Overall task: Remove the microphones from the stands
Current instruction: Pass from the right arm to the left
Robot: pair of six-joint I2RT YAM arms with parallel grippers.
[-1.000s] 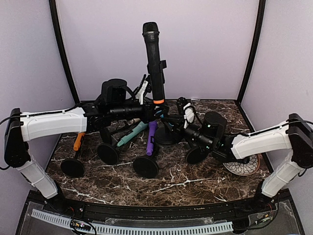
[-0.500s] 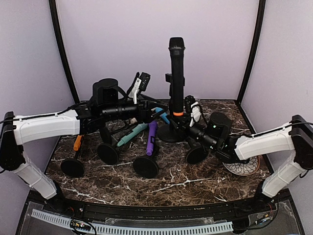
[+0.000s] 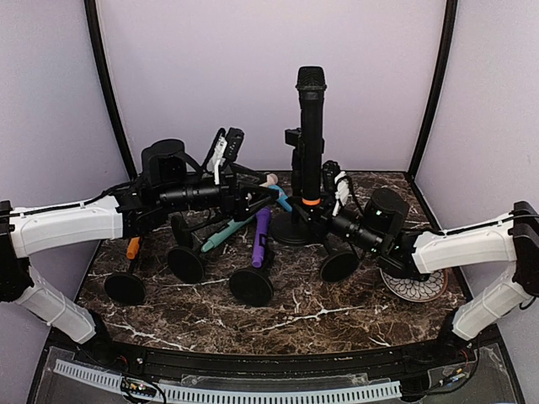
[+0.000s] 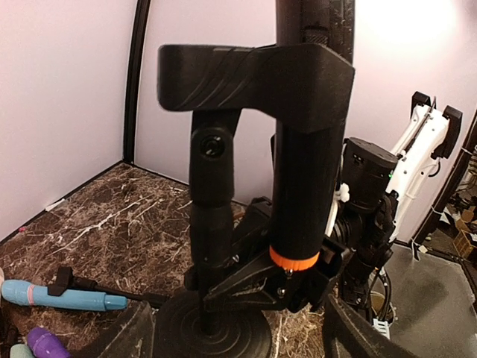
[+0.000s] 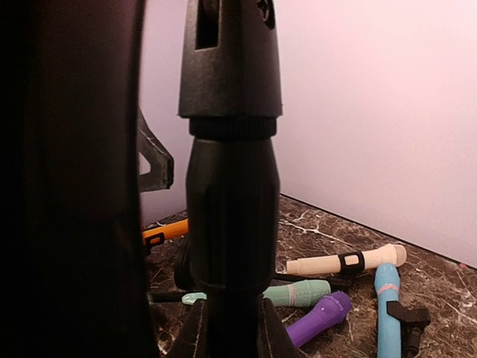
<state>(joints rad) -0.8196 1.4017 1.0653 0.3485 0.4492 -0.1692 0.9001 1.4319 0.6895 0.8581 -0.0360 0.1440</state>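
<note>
The black microphone [image 3: 310, 135] with an orange ring stands upright in the clip [image 4: 253, 74] of the black stand [image 3: 290, 229]. My right gripper [image 3: 318, 215] is shut on the stand's post [image 5: 232, 209] low down, one finger on each side. My left gripper [image 3: 266, 195] is open just left of the microphone and touches nothing. In the left wrist view its fingertips [image 4: 130, 335] frame the stand's base [image 4: 212, 328], with the microphone [image 4: 309, 164] ahead. In the right wrist view the microphone [image 5: 74, 186] is a dark blur at left.
Teal [image 3: 226, 231], purple [image 3: 261, 236], orange [image 3: 132, 247] and blue [image 3: 282, 200] microphones lie on the marble table among round black stand bases [image 3: 251, 286]. A patterned plate [image 3: 414, 286] sits at the right under the right arm.
The stand with the microphone has shifted right and stands straighter. My left gripper has let go, opened and drawn back to the left. The right gripper stays shut on the post.
</note>
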